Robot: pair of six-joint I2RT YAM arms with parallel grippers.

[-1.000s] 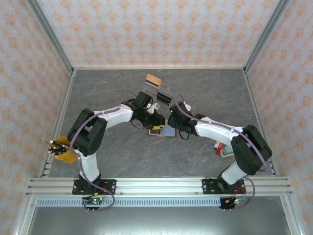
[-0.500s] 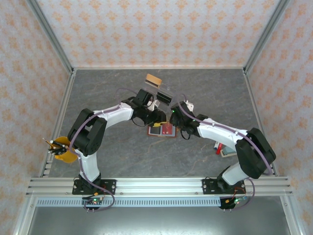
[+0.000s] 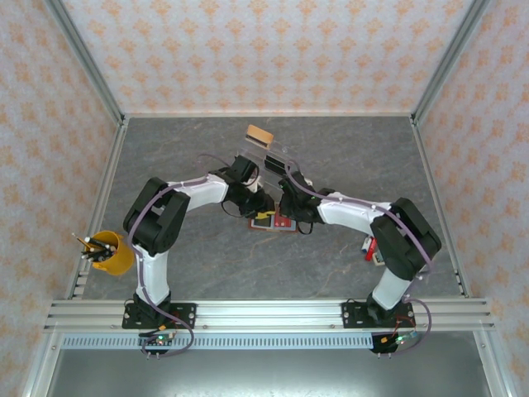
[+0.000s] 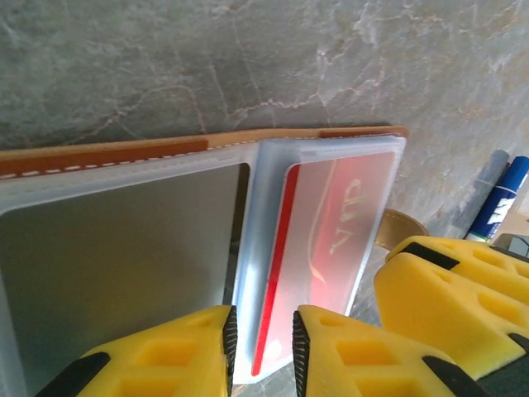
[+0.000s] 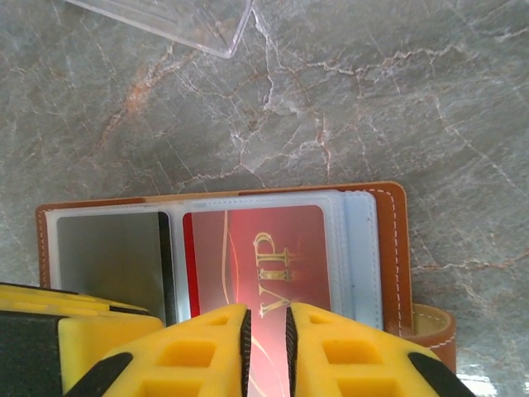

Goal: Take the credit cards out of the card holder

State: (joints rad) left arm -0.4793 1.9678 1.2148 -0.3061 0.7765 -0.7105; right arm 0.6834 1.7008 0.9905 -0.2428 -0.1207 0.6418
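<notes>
The brown card holder (image 3: 273, 225) lies open on the grey table under both grippers. Its clear sleeves hold a red credit card (image 5: 256, 248) printed VIP and, to its left, a dark grey card (image 5: 107, 248). My right gripper (image 5: 264, 347) hangs over the red card's near end, its jaws a narrow gap apart with the card showing between them. My left gripper (image 4: 263, 347) straddles the inner edge of the red card (image 4: 331, 215) beside the grey card (image 4: 107, 248), its jaws slightly apart. From above the two grippers (image 3: 263, 207) (image 3: 287, 211) nearly touch.
A tan-orange card (image 3: 259, 134) and a black card (image 3: 277, 162) lie farther back, by a clear plastic sheet (image 5: 165, 21). A yellow cup (image 3: 107, 253) of pens stands at the left edge. Markers (image 4: 500, 194) and small items (image 3: 376, 250) lie at the right.
Both grippers have closed in on each other over the holder, the right arm swinging left. Both pairs of jaws have narrowed. The red card's page now faces up.
</notes>
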